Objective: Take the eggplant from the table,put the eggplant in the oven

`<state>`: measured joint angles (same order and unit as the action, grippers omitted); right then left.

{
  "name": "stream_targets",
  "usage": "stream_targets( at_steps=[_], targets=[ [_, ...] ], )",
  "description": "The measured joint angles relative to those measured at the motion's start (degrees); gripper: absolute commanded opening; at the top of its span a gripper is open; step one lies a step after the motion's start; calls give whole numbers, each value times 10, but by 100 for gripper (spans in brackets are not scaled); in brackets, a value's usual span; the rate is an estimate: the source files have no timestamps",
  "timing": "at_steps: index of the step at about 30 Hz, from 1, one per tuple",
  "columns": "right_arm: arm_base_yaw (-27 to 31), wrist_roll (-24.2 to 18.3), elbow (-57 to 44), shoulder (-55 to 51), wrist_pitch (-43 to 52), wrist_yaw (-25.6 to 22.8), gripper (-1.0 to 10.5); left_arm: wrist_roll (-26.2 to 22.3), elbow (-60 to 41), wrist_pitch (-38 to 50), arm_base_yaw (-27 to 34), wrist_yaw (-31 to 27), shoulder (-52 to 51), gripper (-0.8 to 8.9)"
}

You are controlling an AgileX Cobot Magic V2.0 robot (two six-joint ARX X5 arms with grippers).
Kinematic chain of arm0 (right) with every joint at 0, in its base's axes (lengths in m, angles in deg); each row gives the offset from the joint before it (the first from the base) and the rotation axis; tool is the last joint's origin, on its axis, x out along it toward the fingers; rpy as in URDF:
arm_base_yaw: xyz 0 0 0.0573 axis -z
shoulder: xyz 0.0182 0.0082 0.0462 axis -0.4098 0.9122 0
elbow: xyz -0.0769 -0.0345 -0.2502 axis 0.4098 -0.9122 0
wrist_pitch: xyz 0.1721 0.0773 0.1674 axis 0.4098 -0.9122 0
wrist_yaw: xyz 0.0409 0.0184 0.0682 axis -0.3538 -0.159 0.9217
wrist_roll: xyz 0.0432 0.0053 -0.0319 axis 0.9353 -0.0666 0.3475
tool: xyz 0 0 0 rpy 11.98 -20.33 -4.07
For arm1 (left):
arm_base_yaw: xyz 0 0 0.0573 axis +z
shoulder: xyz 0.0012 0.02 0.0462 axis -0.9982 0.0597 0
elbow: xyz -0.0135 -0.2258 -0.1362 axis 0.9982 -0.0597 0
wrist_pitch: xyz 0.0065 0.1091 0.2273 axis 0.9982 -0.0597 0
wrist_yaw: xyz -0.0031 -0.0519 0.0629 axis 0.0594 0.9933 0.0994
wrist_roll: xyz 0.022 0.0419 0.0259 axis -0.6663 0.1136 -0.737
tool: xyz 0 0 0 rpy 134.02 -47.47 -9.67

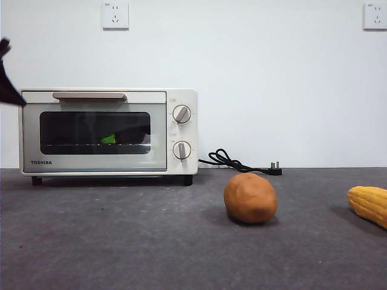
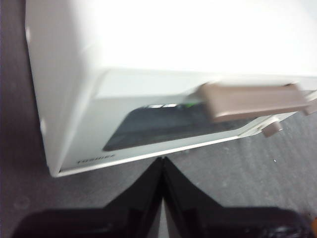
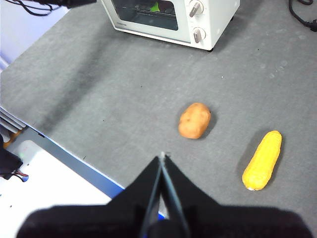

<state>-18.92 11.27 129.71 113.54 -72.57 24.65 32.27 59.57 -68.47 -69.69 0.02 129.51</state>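
The cream-white oven stands at the back left of the table with its glass door closed. Inside it lies the eggplant, dark behind the glass, its green stem cap showing; the cap also shows through the door in the right wrist view. My left gripper is shut and empty, hovering off the oven's front left corner, about level with the top of the door, left of its beige handle; it shows as a black tip at the front view's left edge. My right gripper is shut, high over the table's near edge.
A round brown potato sits mid-table and a yellow corn cob lies at the right. The oven's black cord and plug trail along the back wall. The table's front edge and a white surface lie below the right gripper.
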Motion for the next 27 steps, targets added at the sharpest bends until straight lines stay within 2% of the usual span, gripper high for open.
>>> stream_targets(
  at_steps=[7,12,16,23,27],
  targets=[
    [0,-2,0,0,0,0,-2,0,0,-44,-58,-60,-130,-6],
    [0,-11,0,0,0,0,-2,0,1,-141,-101,-93,-213,-6],
    [0,-16,0,0,0,0,-2,-1,1,-229,-141,-142,-284,-6],
    [0,-20,0,0,0,0,-2,4,1,-313,-198,-237,-414,-6],
    [0,-20,0,0,0,0,-2,10,1,-368,-205,-242,-480,-6]
  ],
)
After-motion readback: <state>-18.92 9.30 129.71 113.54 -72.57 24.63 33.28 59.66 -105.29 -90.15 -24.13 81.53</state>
